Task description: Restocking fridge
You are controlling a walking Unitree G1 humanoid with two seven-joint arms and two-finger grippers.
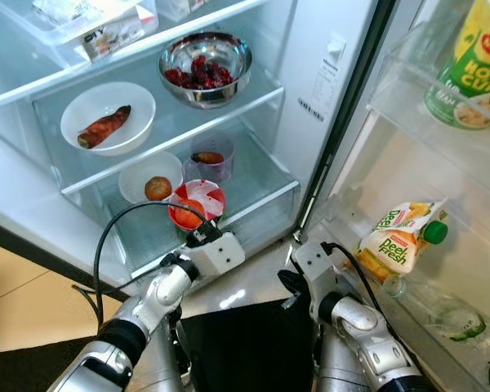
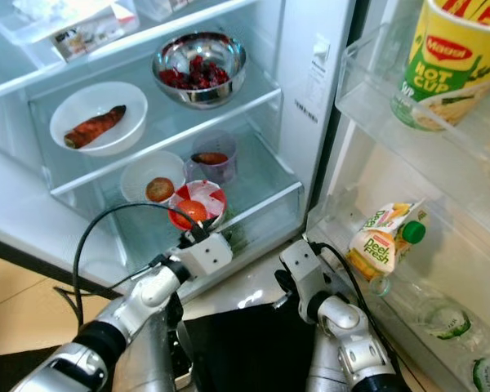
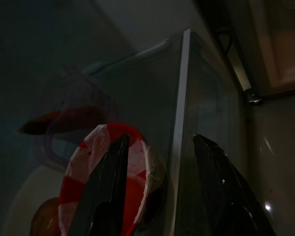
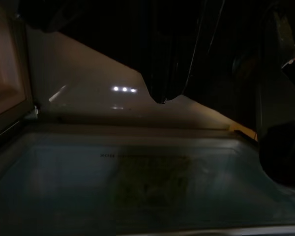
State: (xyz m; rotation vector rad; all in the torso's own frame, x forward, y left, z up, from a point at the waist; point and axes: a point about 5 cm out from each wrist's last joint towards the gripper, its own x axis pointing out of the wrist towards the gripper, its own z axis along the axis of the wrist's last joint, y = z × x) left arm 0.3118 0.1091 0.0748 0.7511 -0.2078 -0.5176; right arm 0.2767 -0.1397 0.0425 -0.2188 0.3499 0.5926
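A red-and-white bowl (image 1: 199, 202) holding a tomato sits at the front of the fridge's lowest glass shelf (image 1: 265, 184). My left gripper (image 3: 162, 164) reaches up to it from below. The fingers stand open in the left wrist view, one finger (image 3: 105, 189) in front of the bowl (image 3: 108, 147) and the other past the glass edge. The left wrist block (image 1: 216, 253) covers the fingers from above. My right arm's wrist (image 1: 314, 260) is low beside the door's bottom shelf, in a dark right wrist view.
A white bowl (image 1: 151, 184) with a brown round food and a purple cup (image 1: 211, 159) stand behind the red bowl. Above are a sweet potato bowl (image 1: 106, 118) and a steel bowl of berries (image 1: 204, 69). The door holds a juice pouch (image 1: 400, 237), a noodle cup (image 1: 474, 65) and a bottle (image 1: 449, 314).
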